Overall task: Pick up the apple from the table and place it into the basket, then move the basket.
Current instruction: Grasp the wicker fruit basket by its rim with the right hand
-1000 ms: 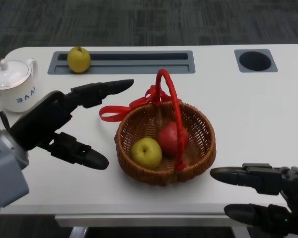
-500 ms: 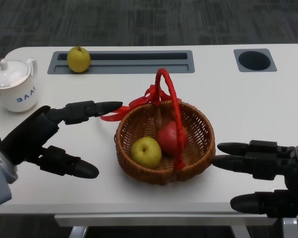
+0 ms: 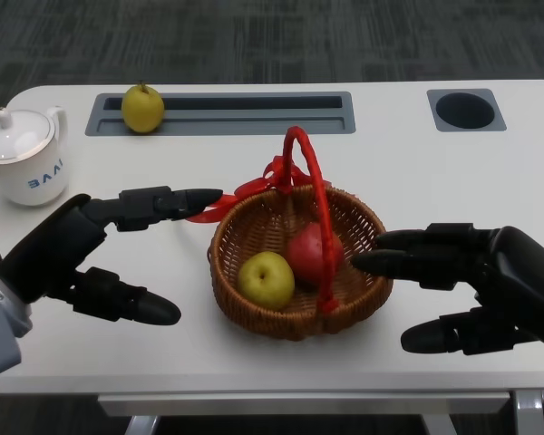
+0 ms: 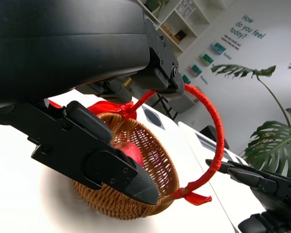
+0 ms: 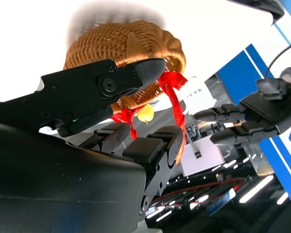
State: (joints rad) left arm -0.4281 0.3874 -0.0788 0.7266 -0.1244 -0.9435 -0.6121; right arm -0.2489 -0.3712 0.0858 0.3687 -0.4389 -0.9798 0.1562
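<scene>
Two black hands flank a round woven wicker basket (image 3: 301,272) on the smooth white surface (image 3: 435,172), and we hold nothing in either of them. Our left hand (image 3: 91,254) sits beside the basket's left rim, fingers spread apart, its upper fingers reaching toward the red ribbon bow (image 3: 254,188) tied at the base of the handle. Our right hand (image 3: 476,285) sits at the basket's right side, fingers also apart, the upper fingertips lying just at the rim; we cannot tell whether they touch the weave.

The basket is a shallow bowl of tight brown cane, ribbed and slightly glossy. A tall arched handle wrapped in red cord (image 3: 310,195) rises over its middle, and in the left wrist view the same red handle (image 4: 217,141) curves down to a knotted ribbon at the far rim of the basket (image 4: 150,165).

Inside the basket lie two fruits touching each other: a round yellow-green apple (image 3: 266,279) with a dimpled top at the left front, and a smooth red apple (image 3: 310,256) just behind the handle's lower end.

Farther back, a yellow pear-like fruit (image 3: 143,108) rests at the left end of a long grey recessed tray (image 3: 254,113), a round dark cup hole (image 3: 465,110) is set in the right corner, and a glossy white ceramic teapot with a lid (image 3: 27,154) stands at the far left.
</scene>
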